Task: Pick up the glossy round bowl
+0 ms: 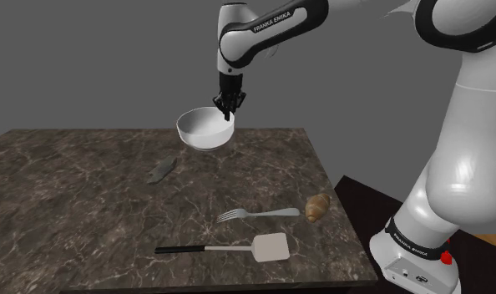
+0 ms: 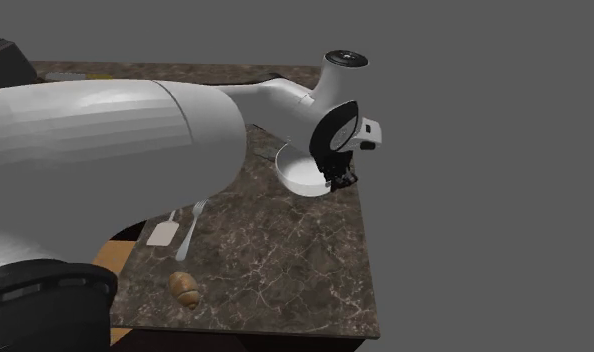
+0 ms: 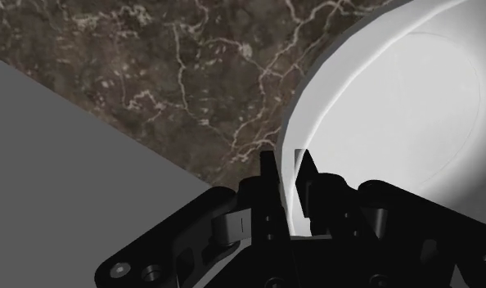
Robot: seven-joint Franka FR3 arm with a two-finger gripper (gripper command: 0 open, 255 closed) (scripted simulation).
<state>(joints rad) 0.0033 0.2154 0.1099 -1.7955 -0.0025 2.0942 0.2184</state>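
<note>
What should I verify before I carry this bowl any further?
1. Grip: the gripper is shut on the rim of the white bowl, with one finger on each side of the rim in the wrist view. Ok.
2. Clearance: the bowl hangs above the marbled table and does not touch it. Ok.
3. Level: the bowl hangs tilted from a hold at one edge. Not ok.
4. Contents: the bowl's inside shows bare white, so there is nothing to spill. Ok.
5. Neighbours: the fork, the spatula and the croissant lie well apart from the bowl, nearer the stand. Ok.
6. Bite depth on the rim: cannot tell.
</note>
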